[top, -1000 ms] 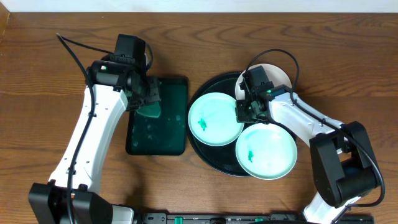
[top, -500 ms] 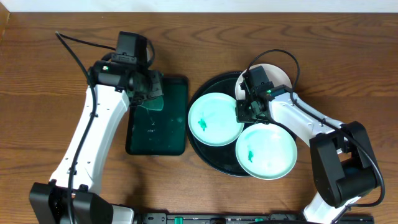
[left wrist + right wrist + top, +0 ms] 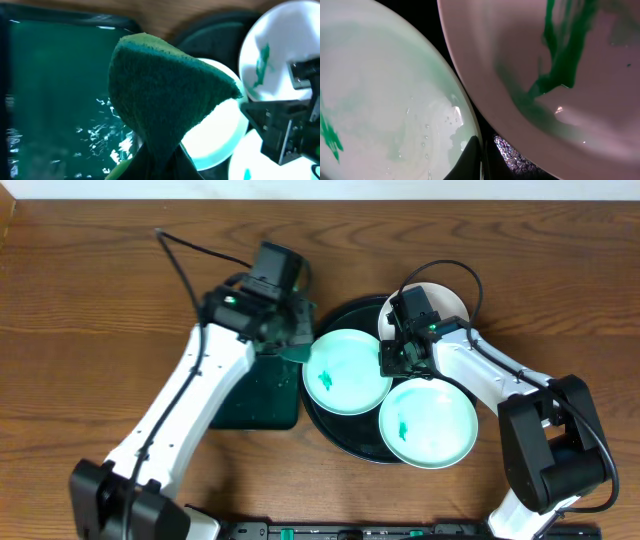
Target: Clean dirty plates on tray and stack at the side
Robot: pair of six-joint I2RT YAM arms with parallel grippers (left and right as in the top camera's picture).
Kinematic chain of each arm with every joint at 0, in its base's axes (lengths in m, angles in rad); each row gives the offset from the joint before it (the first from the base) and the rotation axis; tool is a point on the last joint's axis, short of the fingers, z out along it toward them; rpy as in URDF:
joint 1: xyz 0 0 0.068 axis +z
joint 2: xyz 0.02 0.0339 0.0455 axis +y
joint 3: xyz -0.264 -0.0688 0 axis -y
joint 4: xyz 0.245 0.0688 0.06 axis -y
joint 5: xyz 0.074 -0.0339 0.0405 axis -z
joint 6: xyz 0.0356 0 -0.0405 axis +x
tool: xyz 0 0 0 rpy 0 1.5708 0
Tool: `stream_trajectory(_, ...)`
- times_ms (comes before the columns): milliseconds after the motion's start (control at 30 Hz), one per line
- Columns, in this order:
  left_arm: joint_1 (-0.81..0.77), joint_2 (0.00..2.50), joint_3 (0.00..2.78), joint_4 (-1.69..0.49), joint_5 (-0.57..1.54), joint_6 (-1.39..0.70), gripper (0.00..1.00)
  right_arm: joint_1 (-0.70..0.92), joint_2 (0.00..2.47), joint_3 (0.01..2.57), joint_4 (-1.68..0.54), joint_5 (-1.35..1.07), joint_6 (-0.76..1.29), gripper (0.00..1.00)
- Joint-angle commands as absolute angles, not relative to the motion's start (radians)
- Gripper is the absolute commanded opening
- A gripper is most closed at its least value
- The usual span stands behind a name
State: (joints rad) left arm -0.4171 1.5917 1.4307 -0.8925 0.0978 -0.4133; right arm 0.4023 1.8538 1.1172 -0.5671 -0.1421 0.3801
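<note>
Left fingers (image 3: 290,340) are clenched on a green scouring sponge (image 3: 165,90). It hangs from them over the gap between the dark green rectangular tray (image 3: 270,395) and the black tray (image 3: 325,425).

Right fingers (image 3: 481,159) are clenched at the rim of the held mint plate (image 3: 345,372) and appear to pinch it. That plate lies flat on the black tray with a green smear on its left half.

The second mint plate (image 3: 430,423), also smeared, overhangs the black tray's front rim. The white plate (image 3: 445,302) sits at the back, streaked green and partly under the right arm. Nothing is stacked at the side yet.

Risks, as I judge them:
- The pinch is thin and the plate looks wet, so a hard scrub could slide it free.
- A shoved plate could nudge the second mint plate, and its overhang could let it tip.
- The sponge is gripped by one end and may fold rather than scrub.
- Both wrists work close together and could clash.

Surface: brown wood-grain counter (image 3: 80,300), bare around the trays, with water glinting in the green tray. Room: only a pale strip along the far edge; I cannot tell more.
</note>
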Motion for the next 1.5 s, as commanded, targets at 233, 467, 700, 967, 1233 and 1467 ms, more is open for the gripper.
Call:
stream_trajectory(233,-0.524,1.782,1.422,-0.852,0.075,-0.555,0.07,0.408,1.839,1.11,-0.568,-0.164,0.396,0.01)
stream_trajectory(467,-0.531,1.848,1.418,-0.854,0.055,-0.609,0.07,0.408,1.838,1.11,-0.568,-0.165,0.396,0.01)
stream_trajectory(700,-0.555,1.919,1.416,-0.837,0.055,-0.624,0.07,0.408,1.839,1.11,-0.568,-0.165,0.396,0.01)
stream_trajectory(967,-0.562,1.987,1.415,-0.815,0.01,-0.649,0.07,0.408,1.839,1.11,-0.569,-0.165,0.396,0.01)
stream_trajectory(1233,-0.578,2.052,1.415,-0.802,0.019,-0.647,0.07,0.408,1.839,1.11,-0.568,-0.165,0.396,0.01)
stream_trajectory(1467,-0.592,2.07,1.415,-0.775,0.156,-0.565,0.08,0.408,1.838,1.11,-0.569,-0.165,0.396,0.01)
